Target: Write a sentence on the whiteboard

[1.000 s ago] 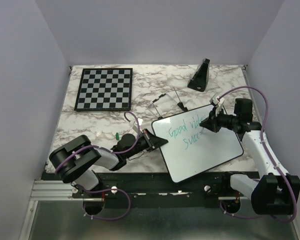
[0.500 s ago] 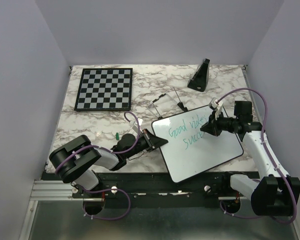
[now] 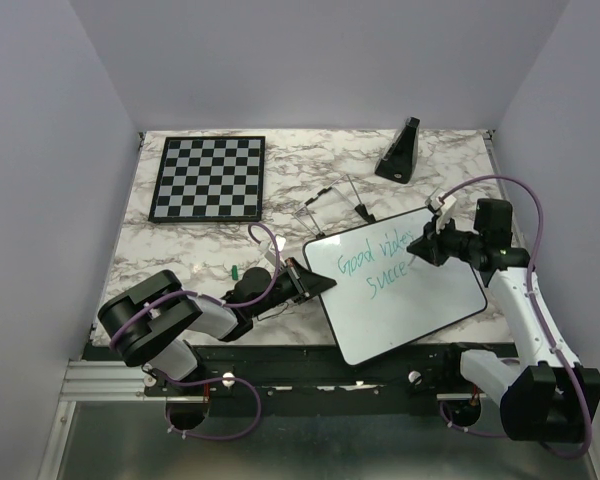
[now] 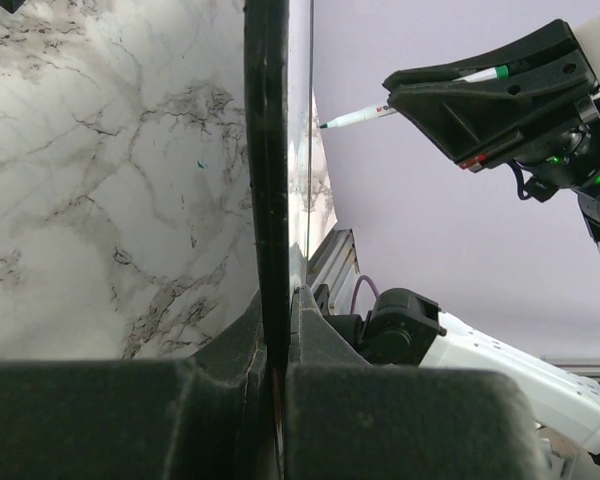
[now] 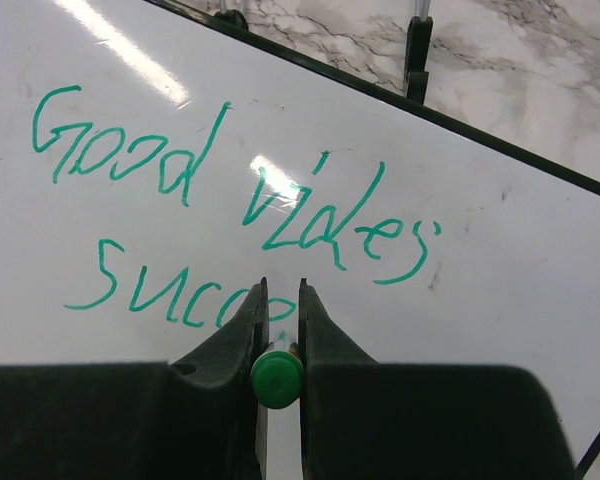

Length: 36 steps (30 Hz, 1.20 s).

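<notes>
Whiteboard (image 3: 410,300) on tabletop (image 3: 195,255), front right, near its edge. Left tool (image 4: 276,345) clamped on board's left rim. Right tool (image 5: 278,325) pinches green marker (image 5: 277,379), tip at sentence (image 5: 230,215): "Good vibes", "Succe".

Top view. The left arm (image 3: 180,320), with its base at 7 o'clock of the frame, has black rounded joint housings and pale grey-white link shells. The right arm (image 3: 525,310), base at 5 o'clock, has the same scheme: a long white link and black joints. A purple cable (image 3: 263,238) loops off each arm.

Wrist views. The left gripper (image 4: 277,310) has matte black fingers (image 4: 235,350), blocky and tapering to thin edges. The right gripper (image 5: 278,300) is the same black. A small green light (image 4: 557,158) sits on the right wrist housing, between 2 and 3 o'clock in the left wrist view.
</notes>
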### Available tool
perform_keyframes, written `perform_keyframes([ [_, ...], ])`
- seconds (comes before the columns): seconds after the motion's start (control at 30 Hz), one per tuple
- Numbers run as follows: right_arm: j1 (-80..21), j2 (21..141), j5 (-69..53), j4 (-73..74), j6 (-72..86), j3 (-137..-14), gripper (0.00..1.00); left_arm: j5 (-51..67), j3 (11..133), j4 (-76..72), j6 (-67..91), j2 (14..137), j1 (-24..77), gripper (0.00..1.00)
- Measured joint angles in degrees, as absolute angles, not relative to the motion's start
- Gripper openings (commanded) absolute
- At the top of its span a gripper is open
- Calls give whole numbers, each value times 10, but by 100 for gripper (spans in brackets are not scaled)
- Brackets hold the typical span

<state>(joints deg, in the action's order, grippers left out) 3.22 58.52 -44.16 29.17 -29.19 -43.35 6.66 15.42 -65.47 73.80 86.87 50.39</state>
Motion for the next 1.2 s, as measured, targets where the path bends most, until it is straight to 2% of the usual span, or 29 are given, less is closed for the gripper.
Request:
perform_keyframes([
  [0.53,38,617,-403,231,-259,-433,1,66,154,-654,733,865,505,0],
  [1.2,38,623,-446,251,-284,-432,1,66,154,-652,736,865,505,0],
])
